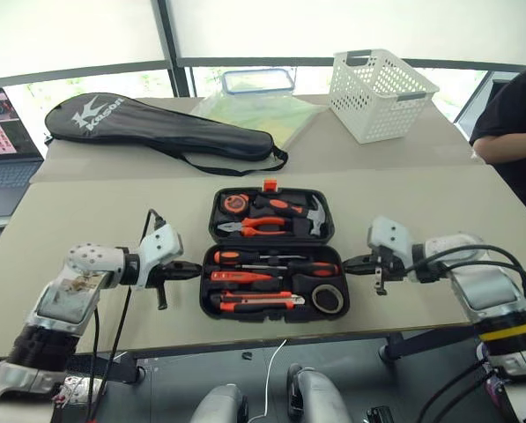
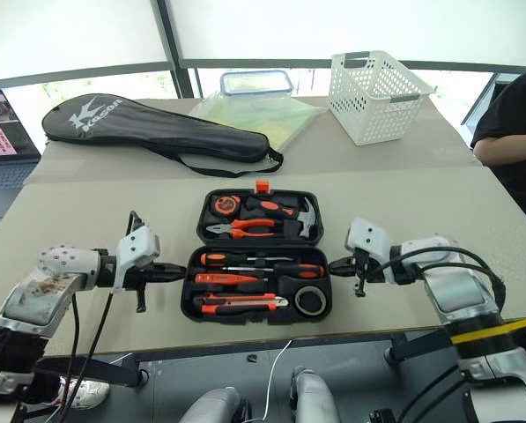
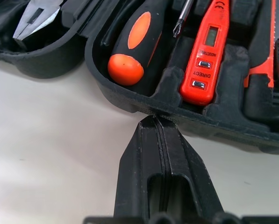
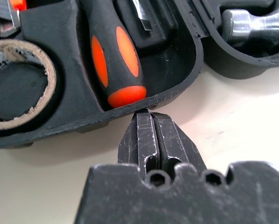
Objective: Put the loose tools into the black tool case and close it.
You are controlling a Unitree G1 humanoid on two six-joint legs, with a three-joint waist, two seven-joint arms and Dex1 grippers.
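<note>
Left gripper (image 1: pixel 195 268) and right gripper (image 1: pixel 349 262), fingers pressed together, flank the open black tool case (image 1: pixel 271 256), tips at its side walls

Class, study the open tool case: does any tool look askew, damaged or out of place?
Nothing stands out. In the black tool case the screwdrivers, utility knife and tape roll lie seated in their slots.

Bright daylight from blown-out rear windows (image 1: pixel 351 26); soft shadows, sharp wrist close-ups.
</note>
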